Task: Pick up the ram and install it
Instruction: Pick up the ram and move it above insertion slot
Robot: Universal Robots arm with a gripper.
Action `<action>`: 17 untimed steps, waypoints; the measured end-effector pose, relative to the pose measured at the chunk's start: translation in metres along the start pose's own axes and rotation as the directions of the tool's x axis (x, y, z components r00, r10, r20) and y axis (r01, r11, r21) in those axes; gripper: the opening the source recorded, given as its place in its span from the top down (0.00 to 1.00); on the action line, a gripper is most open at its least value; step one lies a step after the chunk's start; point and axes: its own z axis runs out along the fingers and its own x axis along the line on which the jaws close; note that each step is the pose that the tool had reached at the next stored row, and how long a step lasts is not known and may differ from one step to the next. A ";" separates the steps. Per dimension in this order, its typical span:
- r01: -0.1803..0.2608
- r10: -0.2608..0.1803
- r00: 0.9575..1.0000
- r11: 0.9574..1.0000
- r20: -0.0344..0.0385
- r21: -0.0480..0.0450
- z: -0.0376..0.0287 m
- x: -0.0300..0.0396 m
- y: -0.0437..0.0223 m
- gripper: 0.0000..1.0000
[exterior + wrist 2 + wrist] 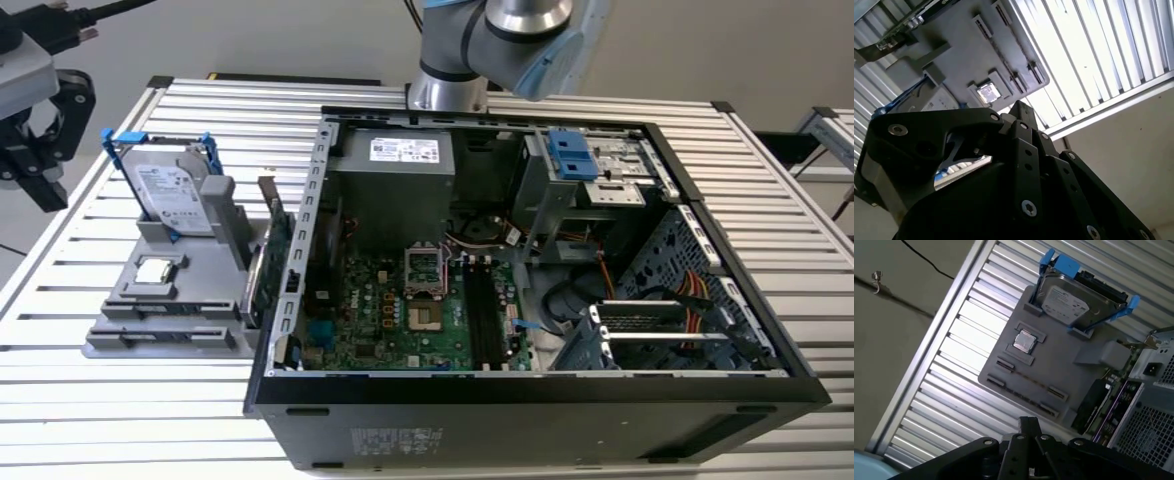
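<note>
The ram looks like a thin strip (1028,379) standing edge-on in a slot of the grey holder (1064,365); in the exterior view it is a dark line (174,310) on that holder (160,330). My gripper (34,160) hangs at the exterior view's far left, above the slatted table and apart from the holder. Both wrist views show its black body with the tip (1028,422) (1019,107) pointing toward the holder's near edge. Nothing shows in its grasp. The open computer case (534,250) exposes the motherboard with its long black slots (483,310).
A silver hard drive in a blue frame (167,190) stands at the back of the holder, and a small square chip (158,268) lies in its middle. A green card (274,260) stands upright between holder and case. The arm's base (454,60) rises behind the case.
</note>
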 end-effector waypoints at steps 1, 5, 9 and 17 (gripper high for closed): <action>0.007 -0.007 1.000 1.000 0.000 0.000 0.0000 0.0000 0.0000 1.00; 0.040 -0.040 0.999 0.999 -0.002 -0.001 0.0000 0.0000 0.0000 1.00; 0.071 -0.071 0.997 0.998 -0.003 -0.001 0.0000 0.0000 0.0000 1.00; 0.126 -0.126 0.992 0.992 -0.006 -0.002 0.0000 0.0000 0.0000 1.00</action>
